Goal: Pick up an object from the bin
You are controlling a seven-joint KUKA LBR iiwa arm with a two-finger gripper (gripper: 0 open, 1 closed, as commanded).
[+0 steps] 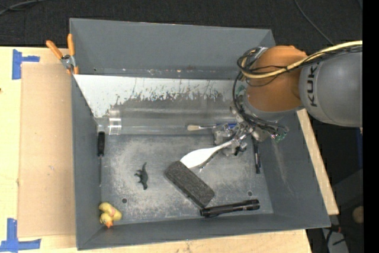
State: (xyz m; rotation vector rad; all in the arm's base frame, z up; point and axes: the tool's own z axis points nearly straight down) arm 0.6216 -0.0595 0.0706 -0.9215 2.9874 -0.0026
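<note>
Nearest me in the view, against the front wall of the grey bin (84,186), a yellow rubber duck (108,214) sits in the left corner. A black marker (231,208) lies flat along the front toward the right. Just behind the marker, a dark grey oblong block (188,183) lies slantwise on the floor. A small black animal figure (142,176) stands apart to its left. Behind the block lies a white plastic spoon (204,156), bowl toward the middle of the floor, handle running up and right to my gripper (240,140). I am low at the right of the floor, over the handle's end; whether I am clenched on it or released I cannot tell. A thin black pen (256,160) lies just right of me, and a short black stick (100,143) lies by the left wall. Farthest back, a clear tube (166,121) lies across the foot of the rear slope
</note>
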